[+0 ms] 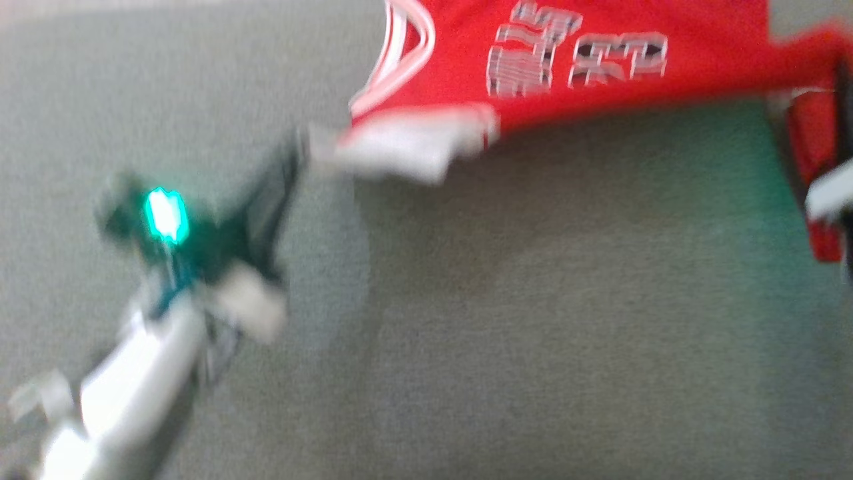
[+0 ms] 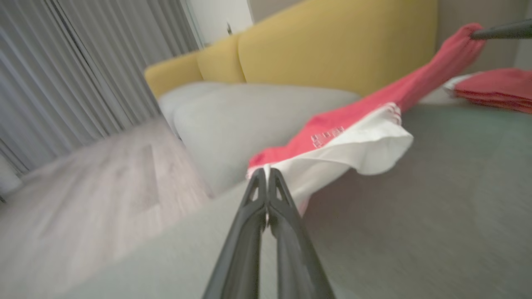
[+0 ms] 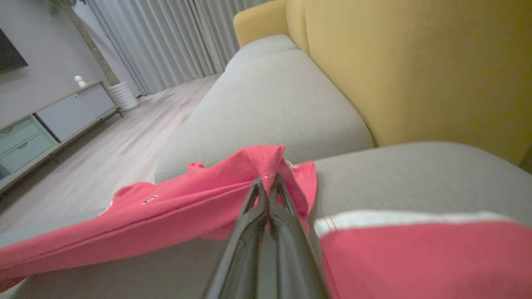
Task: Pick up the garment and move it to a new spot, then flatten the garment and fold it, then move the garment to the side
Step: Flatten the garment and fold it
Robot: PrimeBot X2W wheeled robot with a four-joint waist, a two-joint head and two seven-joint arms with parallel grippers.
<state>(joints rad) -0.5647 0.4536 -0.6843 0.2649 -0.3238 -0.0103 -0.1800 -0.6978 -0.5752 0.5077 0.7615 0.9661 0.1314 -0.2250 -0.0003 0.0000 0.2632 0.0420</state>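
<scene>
The garment is a red jersey (image 1: pixel 700 80) with white trim and white-outlined print, stretched in the air above the grey sofa seat (image 1: pixel 533 333). My left gripper (image 1: pixel 305 143) is shut on its white hem corner (image 2: pixel 365 145); in the left wrist view the fingertips (image 2: pixel 266 171) pinch the cloth edge. My right gripper (image 3: pixel 268 179) is shut on a red corner of the jersey (image 3: pixel 187 216), which sags away to the left in that view. The left wrist view shows the right arm's dark finger (image 2: pixel 498 31) holding the far end. The head view is blurred.
A stack of folded red garments with white bands (image 2: pixel 494 89) (image 3: pixel 415 261) lies on the seat at the right. The yellow backrest (image 2: pixel 332 41) stands behind the seat. Wooden floor (image 2: pixel 83 187), curtains (image 2: pixel 62 62) and a low cabinet (image 3: pixel 41 124) lie beyond the sofa's left end.
</scene>
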